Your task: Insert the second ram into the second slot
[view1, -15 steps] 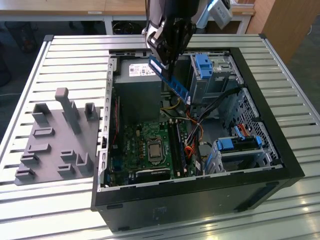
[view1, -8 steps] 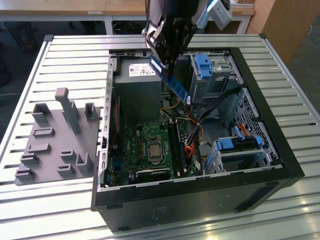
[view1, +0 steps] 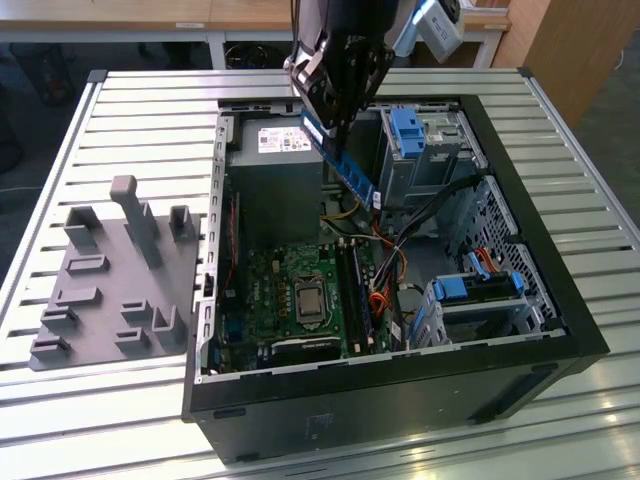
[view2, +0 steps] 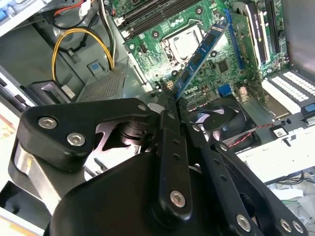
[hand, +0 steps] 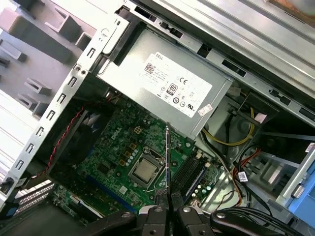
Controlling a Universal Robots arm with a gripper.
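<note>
One stick in hand: my jaws are closed tight on the middle of the ram. It hangs slanted from the gripper above the open case, near the power supply and well clear of the board.

Step, as I judge it: carry and line-up, insertion not begun. In the first wrist view the ram shows edge-on, over the board beside the socket and not yet over the slots. Which slots are filled I cannot tell.

Seating would call for the stick levelled, its long edge parallel to the slots and directly above the second one, then a straight push. Loose cables run close to that path.

Surface: slatted metal table, with a grey fixture on the exterior view's left of the case.

Room: wooden desks behind the table
</note>
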